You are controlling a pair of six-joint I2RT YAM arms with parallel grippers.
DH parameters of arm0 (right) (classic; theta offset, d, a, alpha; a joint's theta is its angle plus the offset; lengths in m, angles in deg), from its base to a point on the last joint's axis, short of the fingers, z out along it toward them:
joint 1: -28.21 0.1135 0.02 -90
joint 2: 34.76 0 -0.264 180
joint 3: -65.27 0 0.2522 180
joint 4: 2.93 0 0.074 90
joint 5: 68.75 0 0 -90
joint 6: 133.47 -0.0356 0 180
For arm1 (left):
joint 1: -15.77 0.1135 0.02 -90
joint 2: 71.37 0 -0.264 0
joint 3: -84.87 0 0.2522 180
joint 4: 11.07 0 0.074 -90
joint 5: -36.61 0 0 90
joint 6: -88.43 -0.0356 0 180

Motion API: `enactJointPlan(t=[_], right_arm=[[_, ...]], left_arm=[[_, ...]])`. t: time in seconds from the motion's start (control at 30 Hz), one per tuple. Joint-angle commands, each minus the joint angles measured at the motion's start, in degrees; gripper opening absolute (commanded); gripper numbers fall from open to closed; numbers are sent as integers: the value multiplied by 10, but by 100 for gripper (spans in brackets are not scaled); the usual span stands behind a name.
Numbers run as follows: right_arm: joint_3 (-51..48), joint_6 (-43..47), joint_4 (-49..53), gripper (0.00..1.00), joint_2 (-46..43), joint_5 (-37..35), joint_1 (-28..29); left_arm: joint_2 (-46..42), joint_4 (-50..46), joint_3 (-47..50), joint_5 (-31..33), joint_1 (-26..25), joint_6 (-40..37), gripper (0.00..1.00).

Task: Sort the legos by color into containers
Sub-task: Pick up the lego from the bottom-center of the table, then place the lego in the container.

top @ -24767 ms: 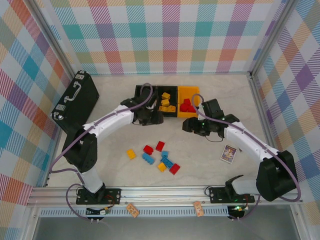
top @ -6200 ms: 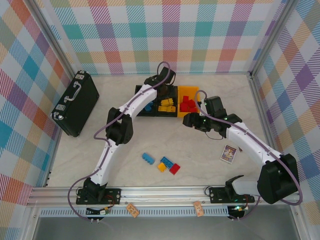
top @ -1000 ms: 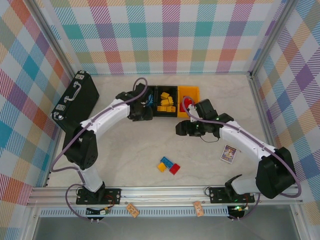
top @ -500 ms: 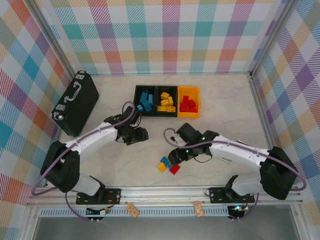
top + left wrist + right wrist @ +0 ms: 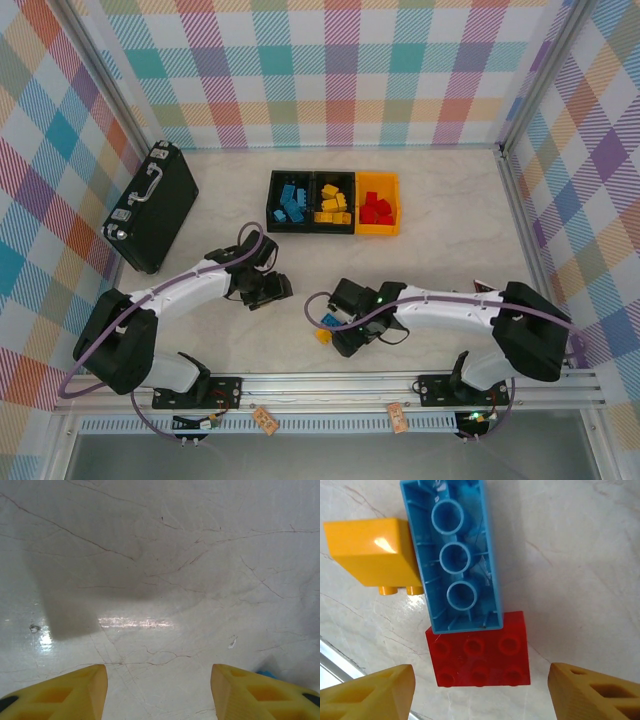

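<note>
Three legos lie together near the table's front. In the right wrist view a red brick (image 5: 477,655) sits studs up, and a blue brick (image 5: 457,560) lies hollow side up touching it. A yellow-orange brick (image 5: 370,552) lies on its side to the left. My right gripper (image 5: 480,695) hangs open just above the red brick, one finger on each side. From above, the blue brick (image 5: 329,320) and yellow brick (image 5: 322,337) peek out beside the right gripper (image 5: 346,338). My left gripper (image 5: 272,291) is open over bare table (image 5: 159,695). The containers (image 5: 332,186) hold sorted bricks.
A black briefcase (image 5: 150,205) lies at the left wall. The bins stand in a row at the back: blue bricks in the left one (image 5: 290,205), yellow in the middle (image 5: 334,203), red in the orange one (image 5: 377,208). A metal rail (image 5: 330,385) runs along the near edge.
Both arms have swung back from the bins toward the near side. The right gripper has come down over the three loose bricks and both grippers have opened wider.
</note>
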Motion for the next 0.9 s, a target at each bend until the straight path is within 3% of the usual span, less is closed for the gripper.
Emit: enactJointPlan(t=[0.0, 0.23, 0.4, 0.57, 0.73, 0.87], right_arm=[[-3, -8, -6, 71, 9, -6, 10], [1, -16, -11, 67, 36, -30, 17], [10, -18, -3, 56, 41, -49, 17], [22, -21, 17, 51, 0, -68, 10], [34, -35, 38, 51, -58, -53, -54], [59, -37, 43, 51, -95, -14, -151]], left_arm=[[3, 11, 15, -5, -6, 13, 56], [17, 31, 29, -8, -6, 25, 56], [21, 31, 24, -10, -6, 25, 56], [18, 34, 16, -10, -7, 25, 56], [10, 59, 5, -16, -11, 33, 56], [3, 88, -7, -13, -19, 45, 56]])
